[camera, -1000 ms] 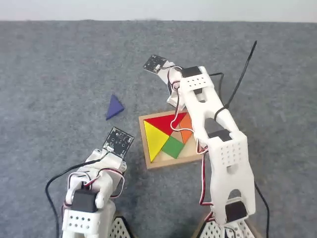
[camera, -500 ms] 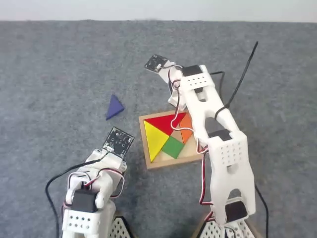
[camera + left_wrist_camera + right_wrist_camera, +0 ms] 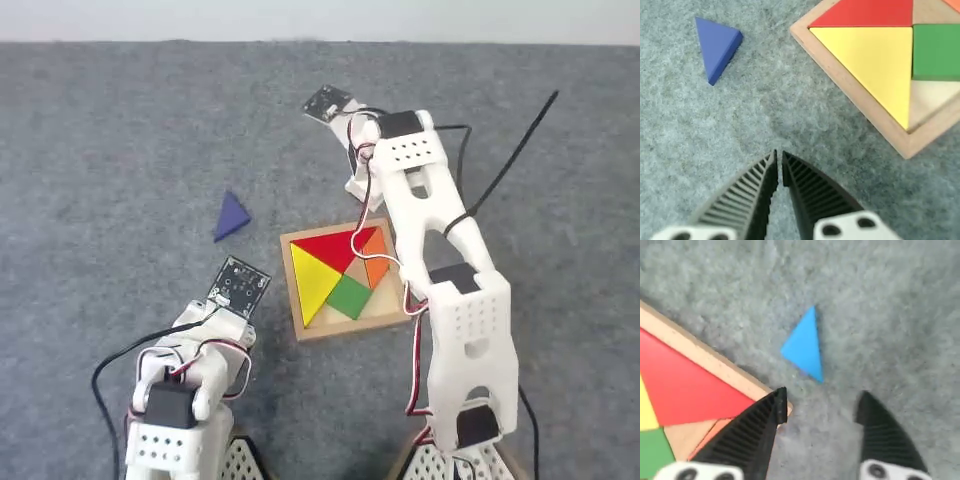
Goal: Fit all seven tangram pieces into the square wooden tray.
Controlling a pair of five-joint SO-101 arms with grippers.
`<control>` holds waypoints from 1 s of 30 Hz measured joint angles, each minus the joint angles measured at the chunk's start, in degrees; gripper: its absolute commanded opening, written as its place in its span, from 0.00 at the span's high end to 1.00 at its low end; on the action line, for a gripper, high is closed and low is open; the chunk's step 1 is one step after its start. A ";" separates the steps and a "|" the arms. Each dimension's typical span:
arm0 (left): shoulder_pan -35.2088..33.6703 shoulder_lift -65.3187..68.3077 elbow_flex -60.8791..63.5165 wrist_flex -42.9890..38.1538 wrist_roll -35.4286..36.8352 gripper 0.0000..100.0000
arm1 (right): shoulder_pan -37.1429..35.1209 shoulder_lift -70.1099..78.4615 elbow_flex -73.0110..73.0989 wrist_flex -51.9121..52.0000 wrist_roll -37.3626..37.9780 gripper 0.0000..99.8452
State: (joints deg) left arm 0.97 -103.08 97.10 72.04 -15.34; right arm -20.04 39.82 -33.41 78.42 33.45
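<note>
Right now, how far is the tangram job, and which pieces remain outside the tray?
Done: red piece, yellow piece, green piece and orange piece lie in the tray, with bare wood showing. In hand: nothing; the open right gripper hovers near the light blue triangle outside the tray. Left: that triangle and the dark blue triangle on the mat; the left gripper is shut, empty.

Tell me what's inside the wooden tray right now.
A red triangle, yellow triangle, green square and an orange piece sit in the tray. Bare wood shows beside the green square. The right arm covers the tray's right edge, so anything there is hidden.
</note>
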 measured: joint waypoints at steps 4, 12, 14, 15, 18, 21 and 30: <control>0.09 0.00 0.00 0.00 0.00 0.98 | -2.37 4.66 0.00 -2.11 0.00 0.67; 0.09 0.00 0.00 0.00 0.00 0.98 | -2.64 6.51 0.00 -4.66 -0.09 0.69; 0.09 0.00 0.00 0.00 0.00 0.98 | -2.73 6.51 0.00 -5.63 -0.09 0.74; 0.09 0.00 0.00 0.00 0.00 0.98 | -2.73 6.77 0.00 -6.24 -0.09 0.76; 0.00 0.00 0.00 0.00 0.00 0.98 | -2.81 8.53 0.00 -8.26 -0.09 0.81; 0.00 0.00 0.00 0.00 0.00 0.98 | -2.81 9.76 -0.79 -8.62 0.00 0.83; 0.00 0.00 0.00 0.00 0.00 0.98 | -2.55 10.29 -1.76 -8.44 -0.18 0.90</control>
State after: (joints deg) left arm 0.97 -103.08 97.10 72.04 -15.34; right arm -22.59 50.11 -35.16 69.98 33.27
